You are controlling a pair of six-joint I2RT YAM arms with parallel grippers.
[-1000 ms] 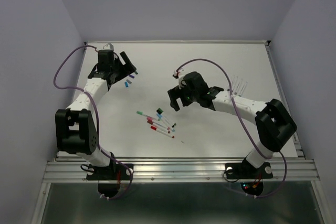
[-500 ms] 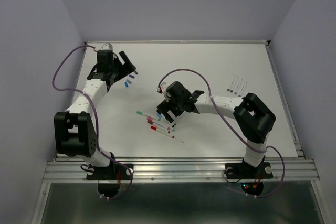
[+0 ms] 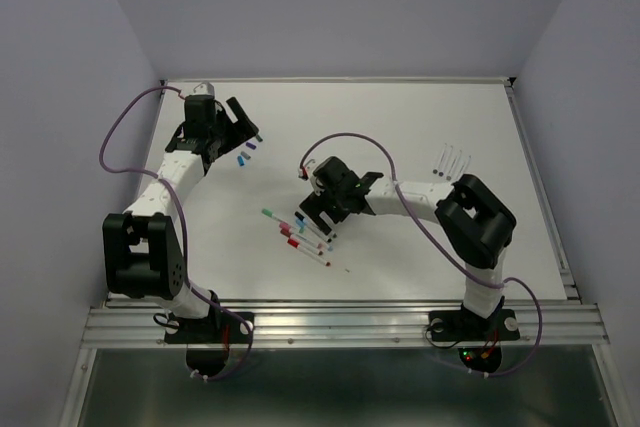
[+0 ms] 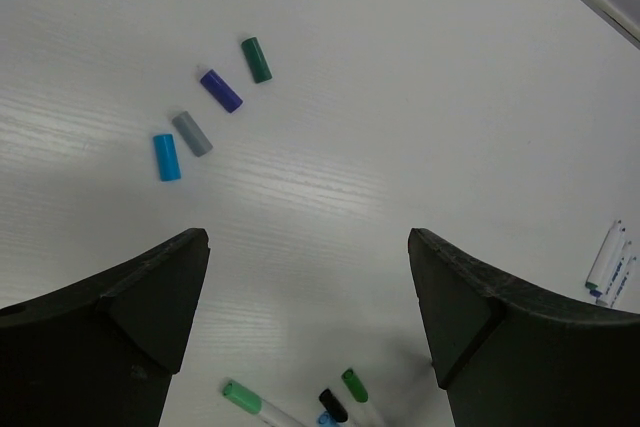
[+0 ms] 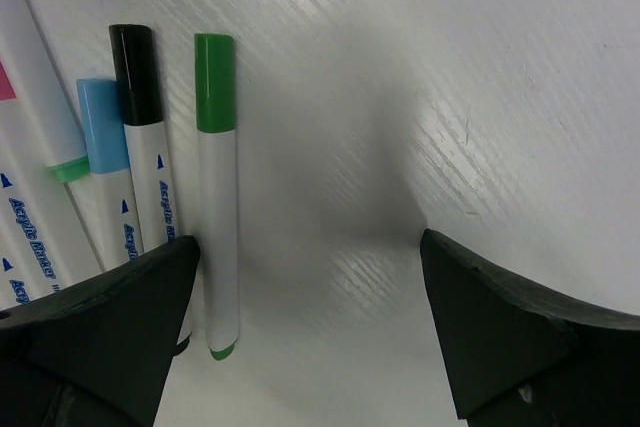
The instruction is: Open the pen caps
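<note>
Right tool (image 5: 310,282) straddles green-capped pen (image 5: 217,217).

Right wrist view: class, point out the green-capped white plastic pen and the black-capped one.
Green-capped white plastic pen (image 5: 218,202), right wrist view, mid barrel.
Black-capped white plastic pen (image 5: 153,165), right wrist view, upper barrel.

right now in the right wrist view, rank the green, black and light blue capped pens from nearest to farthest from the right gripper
1. Green-capped pen, just left of the gap of the open right gripper.
2. Black-capped pen, the next one to the left.
3. Light blue-capped pen, farther left again.
</note>
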